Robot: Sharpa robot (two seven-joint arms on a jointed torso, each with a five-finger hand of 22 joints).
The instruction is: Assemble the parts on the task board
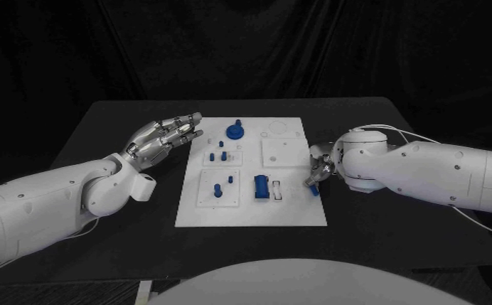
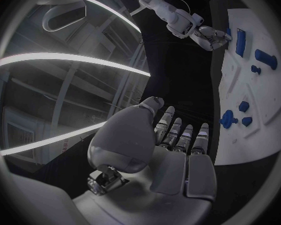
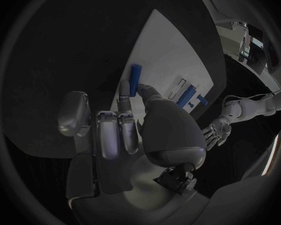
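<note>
Head view shows the left hand (image 1: 162, 139) spread wide beside the white board (image 1: 290, 214), while the right hand (image 1: 321, 170) pinches a blue rod (image 3: 135, 77) at the board's edge.

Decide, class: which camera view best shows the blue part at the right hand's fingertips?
The right wrist view: the blue part lies unobstructed beyond the right hand. In the head view it is mostly hidden; in the left wrist view, tiny.
</note>
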